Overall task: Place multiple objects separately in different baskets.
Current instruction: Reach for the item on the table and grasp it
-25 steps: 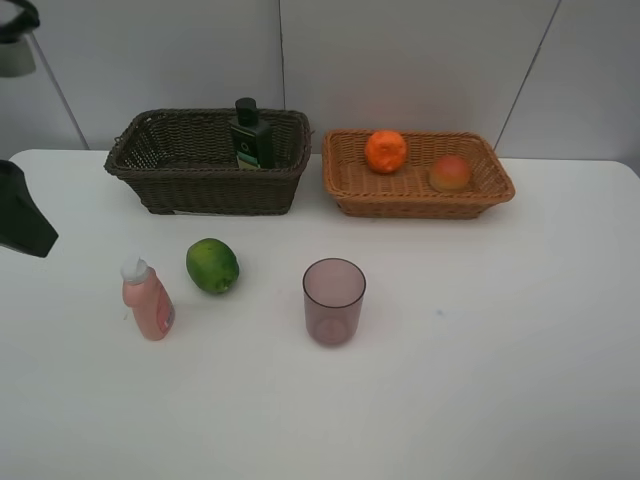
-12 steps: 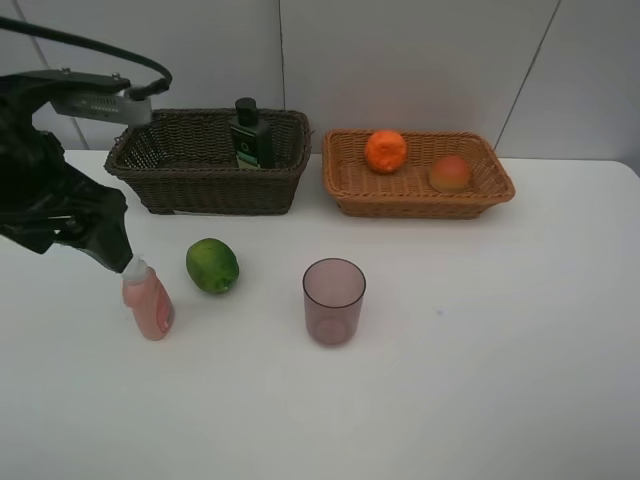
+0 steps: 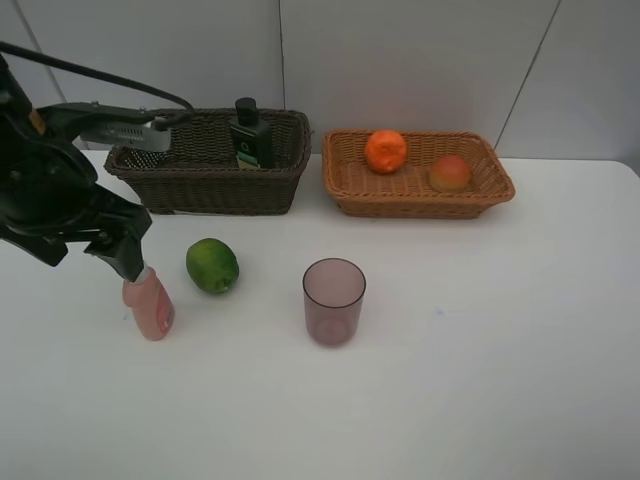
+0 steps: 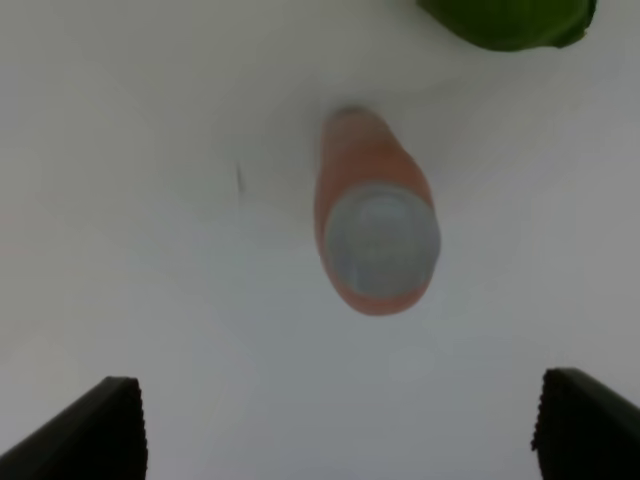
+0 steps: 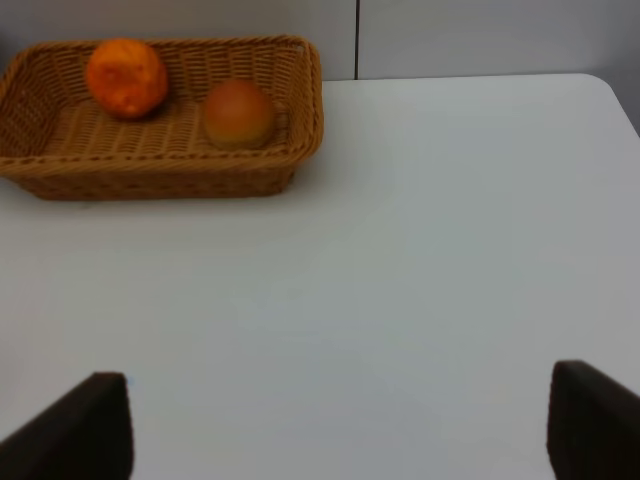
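White laminate table point(image 3: 480, 360) with two wicker baskets at its far edge, seen from the high camera. The dark brown basket point(image 3: 200, 190) stands on the left and holds the dark green bottle point(image 3: 251, 135), upright against its rear wall. The light orange-tan basket point(image 3: 420, 207) stands just beside it on the right and holds the orange point(image 3: 385, 151) toward the back and the red-orange fruit point(image 3: 450, 173) near its right end, the two apart from each other.

Three objects are outside the baskets, on the table in front of them. The pink bottle point(image 3: 150, 308) stands at the left, leaning slightly. The green round fruit point(image 3: 212, 265) lies near it on the right, and the translucent purple cup point(image 3: 333, 300) stands upright further right, below the gap between the baskets.

The left gripper point(image 4: 345, 430) hangs directly above the pink bottle. Its fingers are spread wide and hold nothing, and the wrist view looks straight down on the bottle's white cap point(image 4: 380, 240), which shows between the two fingertips.

The right gripper point(image 5: 340, 425) is outside the high view. Its wrist view shows the jaws spread and empty over bare table, with the light basket well ahead of them.
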{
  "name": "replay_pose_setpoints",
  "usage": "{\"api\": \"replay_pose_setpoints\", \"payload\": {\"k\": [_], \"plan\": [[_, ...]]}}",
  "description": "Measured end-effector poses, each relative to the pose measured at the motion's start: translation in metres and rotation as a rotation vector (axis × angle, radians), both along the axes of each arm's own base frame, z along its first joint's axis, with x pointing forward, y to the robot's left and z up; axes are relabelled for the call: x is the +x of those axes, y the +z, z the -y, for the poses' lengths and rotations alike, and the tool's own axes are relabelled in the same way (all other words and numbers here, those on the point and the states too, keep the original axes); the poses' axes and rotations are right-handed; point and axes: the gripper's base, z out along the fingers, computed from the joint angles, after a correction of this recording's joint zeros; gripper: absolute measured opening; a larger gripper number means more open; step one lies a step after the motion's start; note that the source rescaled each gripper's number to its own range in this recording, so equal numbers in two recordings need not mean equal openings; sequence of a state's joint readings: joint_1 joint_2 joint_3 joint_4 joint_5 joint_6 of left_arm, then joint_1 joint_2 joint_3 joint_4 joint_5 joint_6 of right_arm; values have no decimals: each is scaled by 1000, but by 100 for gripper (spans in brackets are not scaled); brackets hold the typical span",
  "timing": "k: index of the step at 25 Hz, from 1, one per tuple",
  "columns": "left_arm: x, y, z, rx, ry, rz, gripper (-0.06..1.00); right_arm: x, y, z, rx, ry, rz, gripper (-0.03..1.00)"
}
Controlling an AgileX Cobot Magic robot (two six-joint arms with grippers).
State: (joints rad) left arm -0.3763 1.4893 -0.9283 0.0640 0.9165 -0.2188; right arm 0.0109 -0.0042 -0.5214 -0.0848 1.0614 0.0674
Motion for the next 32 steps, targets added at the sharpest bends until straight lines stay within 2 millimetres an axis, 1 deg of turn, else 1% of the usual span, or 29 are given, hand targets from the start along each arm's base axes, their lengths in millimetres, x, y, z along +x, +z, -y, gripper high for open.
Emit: {"api": "replay_pose_setpoints", "payload": {"k": [5, 18, 32], "plan": [[6, -6, 3, -10, -3, 23, 100, 0, 0, 0, 0, 0, 0, 86], [17, -30, 8, 6, -10, -17, 100, 0, 0, 0, 0, 0, 0, 86], [25, -73, 14, 43, -11, -141, 100, 0, 0, 0, 0, 0, 0, 86]]}}
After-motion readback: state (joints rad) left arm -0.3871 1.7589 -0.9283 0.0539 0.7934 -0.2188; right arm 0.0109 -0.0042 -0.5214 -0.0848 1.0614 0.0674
